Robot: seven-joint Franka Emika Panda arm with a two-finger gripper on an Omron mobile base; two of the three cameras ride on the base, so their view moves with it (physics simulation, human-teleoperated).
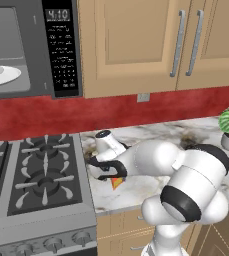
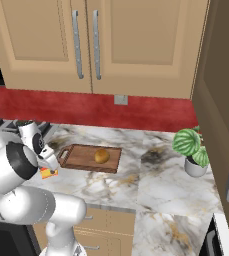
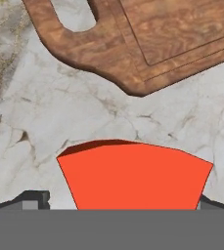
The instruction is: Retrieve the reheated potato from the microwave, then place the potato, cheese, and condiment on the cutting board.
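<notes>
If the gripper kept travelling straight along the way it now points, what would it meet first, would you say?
Most likely the cheese: it sits directly ahead, between the open gripper's fingertips, on the counter just short of the cutting board. Exact depth is unclear.

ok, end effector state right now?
End effector: open, jaws straddling the cheese on the counter, not closed on it yet.

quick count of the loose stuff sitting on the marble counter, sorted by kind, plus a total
potato: 1
cheese: 1
cutting board: 1
potted plant: 1
total: 4
</notes>
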